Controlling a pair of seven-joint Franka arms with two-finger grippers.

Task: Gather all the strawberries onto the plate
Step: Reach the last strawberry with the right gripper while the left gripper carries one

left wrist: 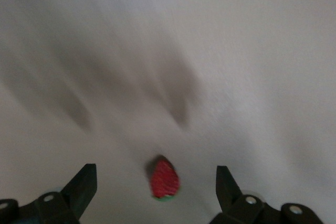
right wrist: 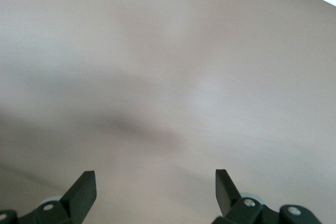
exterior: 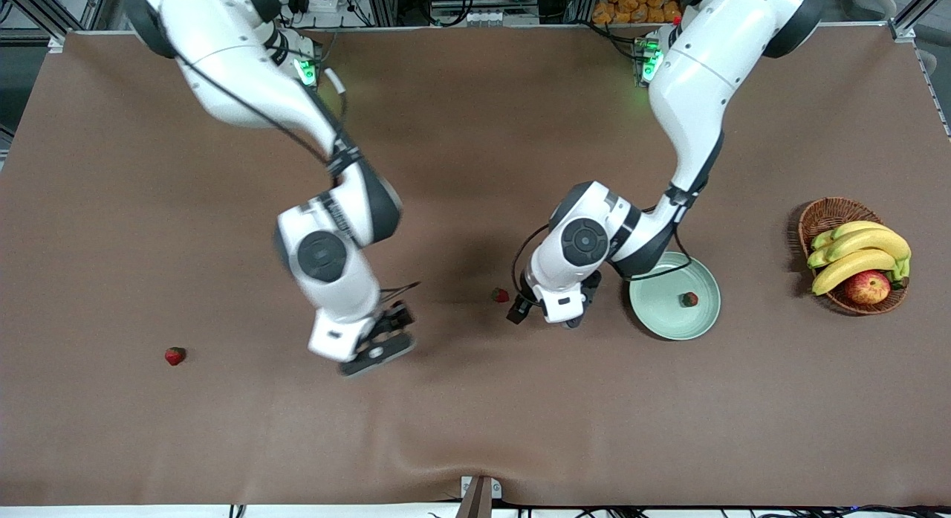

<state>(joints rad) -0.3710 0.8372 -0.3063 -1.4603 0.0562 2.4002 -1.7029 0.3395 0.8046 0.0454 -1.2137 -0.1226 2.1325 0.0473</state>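
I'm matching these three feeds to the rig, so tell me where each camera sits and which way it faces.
Front view: high across the table, facing both arms; shows the left gripper, right gripper, plate, basket and three strawberries.
Left wrist view: on the left wrist, looking down past two open fingers at the middle strawberry.
Right wrist view: on the right wrist, looking down past open fingers at bare table.
Shared: the middle strawberry shows in both the front and left wrist views.
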